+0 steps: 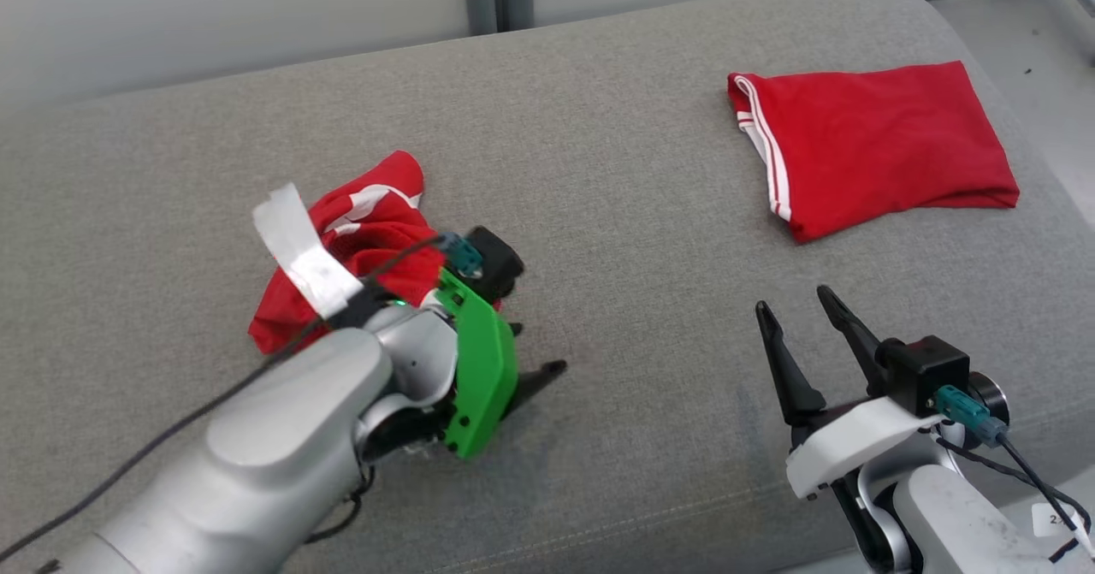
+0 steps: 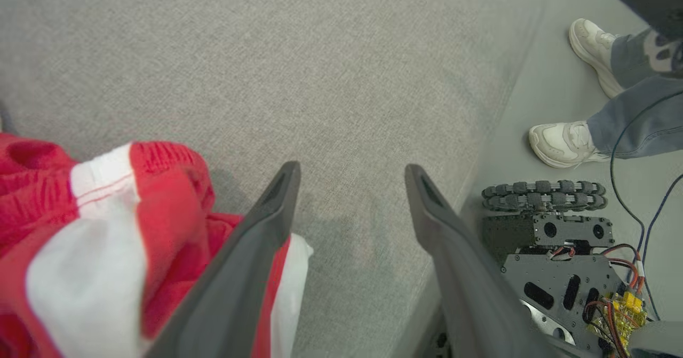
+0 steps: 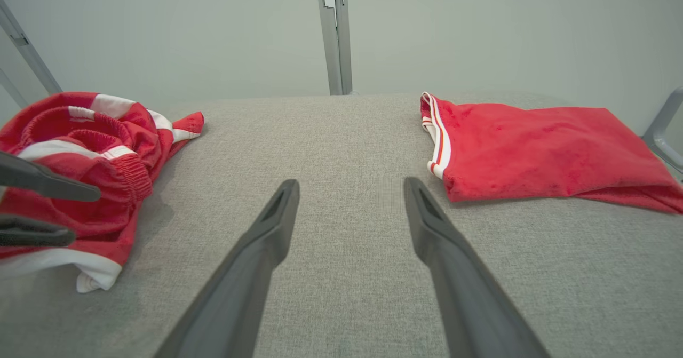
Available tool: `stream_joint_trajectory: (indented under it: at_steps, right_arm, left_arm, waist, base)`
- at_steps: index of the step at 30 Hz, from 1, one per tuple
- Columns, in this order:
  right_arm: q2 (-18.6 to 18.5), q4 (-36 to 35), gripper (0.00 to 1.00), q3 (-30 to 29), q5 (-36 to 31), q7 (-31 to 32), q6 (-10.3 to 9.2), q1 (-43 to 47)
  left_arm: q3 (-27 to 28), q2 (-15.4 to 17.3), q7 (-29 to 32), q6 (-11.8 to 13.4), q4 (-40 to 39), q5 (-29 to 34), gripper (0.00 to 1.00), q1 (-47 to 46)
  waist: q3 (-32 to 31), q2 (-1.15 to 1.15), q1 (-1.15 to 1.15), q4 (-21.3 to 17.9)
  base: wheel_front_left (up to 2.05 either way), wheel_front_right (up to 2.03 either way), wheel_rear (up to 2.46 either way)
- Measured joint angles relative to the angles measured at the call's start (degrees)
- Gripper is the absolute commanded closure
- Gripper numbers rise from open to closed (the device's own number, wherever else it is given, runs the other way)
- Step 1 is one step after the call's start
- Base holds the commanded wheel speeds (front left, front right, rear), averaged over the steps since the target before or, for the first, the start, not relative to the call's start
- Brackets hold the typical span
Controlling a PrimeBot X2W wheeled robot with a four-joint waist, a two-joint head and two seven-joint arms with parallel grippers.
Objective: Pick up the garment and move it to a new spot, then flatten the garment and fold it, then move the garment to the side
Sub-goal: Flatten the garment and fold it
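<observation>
Left end effector [image 2: 352, 170] agape beside crumpled red garment [image 2: 176, 208] (right end effector [image 3: 350, 183] agape too)

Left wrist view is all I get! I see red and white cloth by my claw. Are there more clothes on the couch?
Observer: Yes. A folded red garment lies on the couch, far to the right.
Operator: Where's my other claw?
Observer: The right claw is open over bare couch, nearer the front edge than that garment.
Operator: What's behind the couch?
Observer: A pale wall with a grey post.
</observation>
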Motion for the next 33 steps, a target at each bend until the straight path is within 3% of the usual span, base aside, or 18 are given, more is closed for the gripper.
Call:
stream_joint_trajectory:
  at_steps: [5, 12, 17, 25, 33]
  right_arm:
    - [1.88, 0.26, 0.00, 0.47, 0.02, -0.01, 0.44, -1.89]
    - [2.78, 1.94, 0.00, 0.60, 0.10, -0.02, 0.67, -2.01]
    - [3.41, 2.52, 0.00, 0.53, 0.19, -0.07, 0.70, -2.76]
    - [3.85, 3.38, 0.00, 0.80, 0.16, -0.10, 1.64, -4.35]
    - [4.33, 4.70, 0.00, 0.81, 0.16, -0.54, 1.86, -4.64]
  left_arm:
    - [4.01, 5.50, 6.41, 0.99, -0.89, -6.21, 0.00, -4.10]
    - [4.42, 8.98, 10.59, 1.02, -2.03, -6.21, 0.00, -9.32]
    - [2.79, 9.75, 13.65, 1.02, -3.22, -6.21, 0.00, -10.80]
    - [-1.00, 15.84, 17.33, 1.03, -3.60, -5.12, 0.00, -12.99]
    - [-1.08, 17.46, 19.01, 1.03, -3.79, -6.34, 0.00, -13.86]
  waist:
    - [1.56, 0.00, 0.00, -3.12]
    - [3.25, 0.00, 0.00, -6.85]
    - [4.38, 0.00, 0.00, -9.21]
    - [6.48, 0.00, 0.00, -11.09]
    - [7.63, 0.00, 0.00, -11.80]
  base:
    - [0.00, 0.00, 0.00]
    - [0.00, 0.00, 0.00]
    - [0.00, 0.00, 0.00]
    - [0.00, 0.00, 0.00]
    - [0.00, 0.00, 0.00]
